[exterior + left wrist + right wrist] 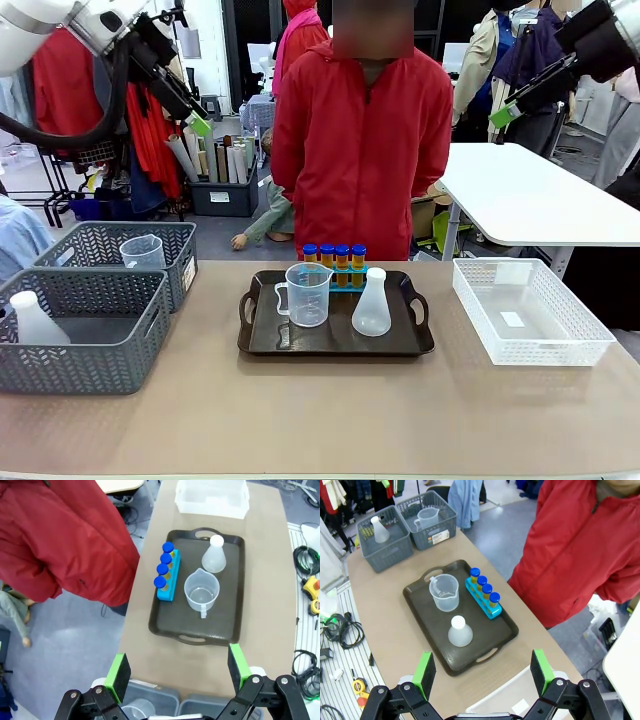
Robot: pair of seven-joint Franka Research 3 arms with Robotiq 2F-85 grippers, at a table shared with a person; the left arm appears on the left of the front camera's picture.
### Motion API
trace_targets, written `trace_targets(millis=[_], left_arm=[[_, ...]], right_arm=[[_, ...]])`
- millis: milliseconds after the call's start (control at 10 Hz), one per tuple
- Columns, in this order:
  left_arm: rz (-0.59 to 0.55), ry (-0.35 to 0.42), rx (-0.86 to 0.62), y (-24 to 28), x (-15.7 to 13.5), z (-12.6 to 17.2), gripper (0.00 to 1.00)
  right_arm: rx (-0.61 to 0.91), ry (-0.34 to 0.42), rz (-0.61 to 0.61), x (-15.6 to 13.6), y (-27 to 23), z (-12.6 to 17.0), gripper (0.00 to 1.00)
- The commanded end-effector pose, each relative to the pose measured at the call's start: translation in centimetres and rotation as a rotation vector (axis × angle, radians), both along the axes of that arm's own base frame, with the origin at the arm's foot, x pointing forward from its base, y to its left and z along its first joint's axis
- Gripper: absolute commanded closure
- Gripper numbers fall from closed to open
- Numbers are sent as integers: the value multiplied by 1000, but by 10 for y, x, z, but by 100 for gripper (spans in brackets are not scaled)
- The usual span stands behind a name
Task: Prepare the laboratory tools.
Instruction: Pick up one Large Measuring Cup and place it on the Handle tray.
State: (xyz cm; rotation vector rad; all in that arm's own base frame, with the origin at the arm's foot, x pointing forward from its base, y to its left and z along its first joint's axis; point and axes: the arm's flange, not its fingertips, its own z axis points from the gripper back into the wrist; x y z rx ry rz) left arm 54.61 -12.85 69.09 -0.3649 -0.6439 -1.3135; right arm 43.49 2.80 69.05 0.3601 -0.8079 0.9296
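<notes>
A dark tray (258, 345) (235, 605) (420, 610) sits mid-table. On it stand a blue rack (340, 275) (166, 587) (481, 599) holding several blue-capped tubes of orange liquid (334, 257) (164, 565) (482, 585), a clear handled jug (306, 294) (201, 591) (444, 592) and a white conical flask (371, 303) (215, 556) (459, 631). My left gripper (198, 124) (178, 670) hangs open high at upper left, far above the table. My right gripper (505, 115) (482, 672) is raised at upper right, open and empty.
Two grey mesh baskets (85, 345) (110, 235) stand at the left, one with a flask (35, 320), one with a jug (143, 252). A white lattice bin (530, 312) is at the right. A person in a red jacket (360, 140) stands behind the tray.
</notes>
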Motion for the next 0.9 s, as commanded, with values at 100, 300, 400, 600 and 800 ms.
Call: trace_targets(millis=[100,300,400,600,800], left_arm=[[-13,-14,-35,5,-1,5,0],[-2,-2,-5,0,0,2,0],[-2,-2,-5,0,0,2,0],[-2,-2,-5,0,0,2,0],[-2,-2,-5,0,0,2,0]], right_arm=[[6,-5,4,0,0,1,0],[6,-5,4,0,0,1,0],[6,-5,4,0,0,1,0],[6,-5,4,0,0,1,0],[6,-5,4,0,0,1,0]])
